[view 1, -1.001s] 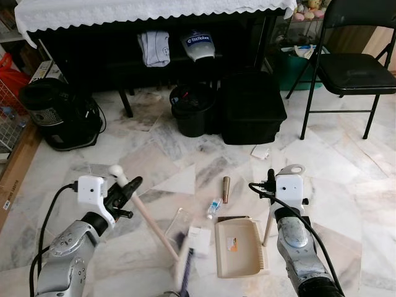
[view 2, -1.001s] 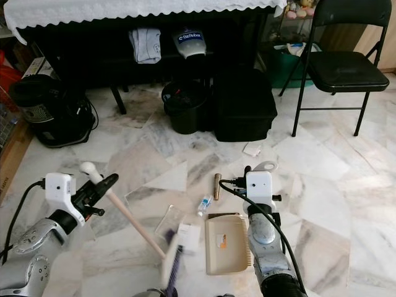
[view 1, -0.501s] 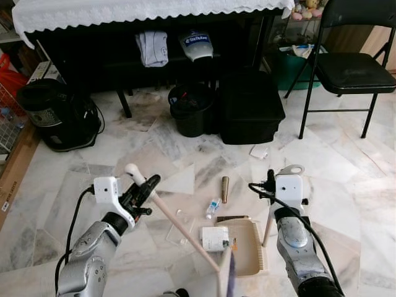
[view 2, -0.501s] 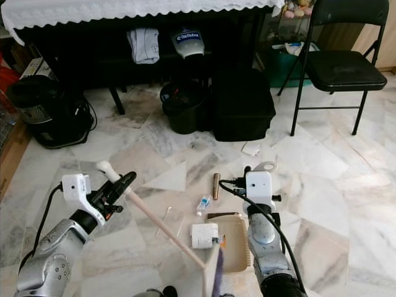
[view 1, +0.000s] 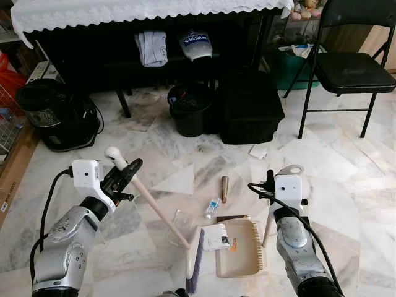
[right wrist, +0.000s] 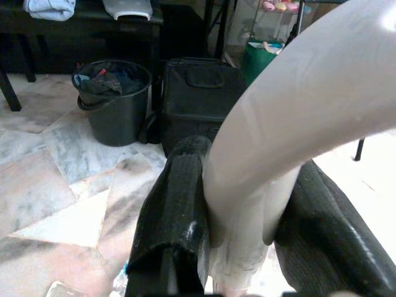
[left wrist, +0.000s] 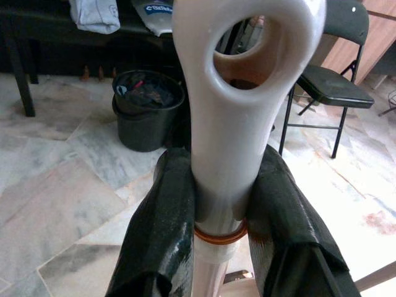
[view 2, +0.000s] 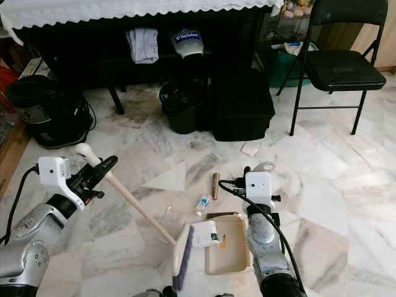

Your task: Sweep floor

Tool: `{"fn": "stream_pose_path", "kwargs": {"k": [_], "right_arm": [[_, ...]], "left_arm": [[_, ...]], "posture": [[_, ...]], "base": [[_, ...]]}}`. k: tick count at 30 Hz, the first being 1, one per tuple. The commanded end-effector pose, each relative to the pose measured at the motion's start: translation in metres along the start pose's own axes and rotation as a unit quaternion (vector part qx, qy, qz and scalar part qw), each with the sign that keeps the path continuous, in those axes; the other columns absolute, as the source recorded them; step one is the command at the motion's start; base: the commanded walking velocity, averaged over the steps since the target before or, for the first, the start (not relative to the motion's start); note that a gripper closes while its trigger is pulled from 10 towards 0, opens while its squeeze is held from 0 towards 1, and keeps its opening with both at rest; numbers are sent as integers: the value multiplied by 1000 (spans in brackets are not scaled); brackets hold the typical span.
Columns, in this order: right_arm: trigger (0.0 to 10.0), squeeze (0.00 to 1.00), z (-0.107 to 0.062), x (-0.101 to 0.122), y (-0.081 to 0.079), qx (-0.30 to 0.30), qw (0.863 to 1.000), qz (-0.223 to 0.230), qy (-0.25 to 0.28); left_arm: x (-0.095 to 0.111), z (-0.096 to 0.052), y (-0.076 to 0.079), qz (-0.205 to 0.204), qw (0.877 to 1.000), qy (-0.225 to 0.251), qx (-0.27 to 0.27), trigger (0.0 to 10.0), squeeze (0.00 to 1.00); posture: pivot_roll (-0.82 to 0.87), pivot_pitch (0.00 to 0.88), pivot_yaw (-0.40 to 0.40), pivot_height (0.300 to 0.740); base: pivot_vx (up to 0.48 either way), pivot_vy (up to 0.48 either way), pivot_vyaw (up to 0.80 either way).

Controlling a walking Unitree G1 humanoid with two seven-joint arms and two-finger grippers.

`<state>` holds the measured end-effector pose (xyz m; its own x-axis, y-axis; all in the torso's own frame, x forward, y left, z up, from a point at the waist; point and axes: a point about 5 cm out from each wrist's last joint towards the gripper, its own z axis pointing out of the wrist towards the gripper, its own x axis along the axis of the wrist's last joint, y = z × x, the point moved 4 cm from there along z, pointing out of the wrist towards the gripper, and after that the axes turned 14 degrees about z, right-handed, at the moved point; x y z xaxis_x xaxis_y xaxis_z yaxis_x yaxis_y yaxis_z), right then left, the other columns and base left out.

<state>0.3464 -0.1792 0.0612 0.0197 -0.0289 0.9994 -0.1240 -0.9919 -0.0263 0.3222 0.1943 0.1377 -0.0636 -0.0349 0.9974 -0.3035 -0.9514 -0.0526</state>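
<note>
My left gripper (view 1: 125, 175) is shut on the cream handle of a broom (view 1: 151, 206); the handle slants down to the brush head (view 1: 193, 268) with purple bristles, on the floor beside the dustpan. My right gripper (view 1: 271, 185) is shut on the upright handle (view 1: 267, 228) of a beige dustpan (view 1: 240, 250) lying flat on the marble floor. A white paper scrap (view 1: 215, 237) lies at the dustpan's lip. A small bottle (view 1: 213, 207), a brown tube (view 1: 226, 188) and a clear plastic piece (view 1: 179, 219) lie just beyond. The wrist views show each handle (left wrist: 234, 117) (right wrist: 291, 124) clamped between black fingers.
A black bucket (view 1: 191, 108) and black case (view 1: 250, 105) stand under the cloth-covered table (view 1: 148, 12). A black appliance (view 1: 59, 111) sits at left, a folding chair (view 1: 346, 68) at right. A white paper (view 1: 259, 151) lies near the case.
The left gripper has swung the broom back to the left; the brush head moved left off the dustpan's front. The white scrap stays at the pan's lip. Right arm unchanged.
</note>
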Motion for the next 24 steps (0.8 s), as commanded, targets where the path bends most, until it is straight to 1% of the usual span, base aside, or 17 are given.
{"fn": "stream_pose_path", "kwargs": {"k": [1, 3, 5, 8, 10, 12, 15, 19, 24], "right_arm": [[10000, 0, -1, -2, -3, 6, 1000, -5, -2], [10000, 0, -1, -2, -3, 6, 1000, -5, -2], [10000, 0, -1, -2, -3, 6, 1000, -5, -2], [10000, 0, -1, -2, -3, 7, 1000, -5, -2], [10000, 0, -1, -2, -3, 7, 1000, -5, -2], [10000, 0, -1, -2, -4, 7, 1000, -5, -2], [10000, 0, -1, -2, -4, 7, 1000, -5, -2], [10000, 0, -1, -2, -4, 7, 1000, -5, -2], [10000, 0, -1, -2, -4, 7, 1000, -5, -2]], "left_arm": [[11, 2, 3, 15, 1000, 20, -9, 10000, 0], [9, 2, 5, 16, 1000, 19, -8, 10000, 0], [7, 3, 8, 29, 999, 17, -4, 10000, 0], [4, 3, 10, 31, 999, 16, 3, 10000, 0], [2, 3, 9, 32, 999, 15, 15, 10000, 0], [0, 2, 4, 39, 998, 19, 47, 10000, 0], [-1, 2, 2, 40, 997, 20, 61, 10000, 0], [-5, 2, 4, 40, 997, 17, 65, 10000, 0], [-9, 3, 8, 38, 998, 11, 49, 10000, 0]], "posture": [[82, 164, 31, 740], [79, 165, 31, 740], [79, 166, 31, 740], [79, 166, 31, 740], [79, 166, 31, 740], [79, 164, 31, 740], [79, 161, 32, 740], [77, 159, 33, 740], [77, 155, 35, 740]], "base": [[0, 0, 0], [0, 0, 0], [0, 0, 0], [0, 0, 0], [0, 0, 0], [0, 0, 0], [0, 0, 0], [0, 0, 0], [0, 0, 0]]}}
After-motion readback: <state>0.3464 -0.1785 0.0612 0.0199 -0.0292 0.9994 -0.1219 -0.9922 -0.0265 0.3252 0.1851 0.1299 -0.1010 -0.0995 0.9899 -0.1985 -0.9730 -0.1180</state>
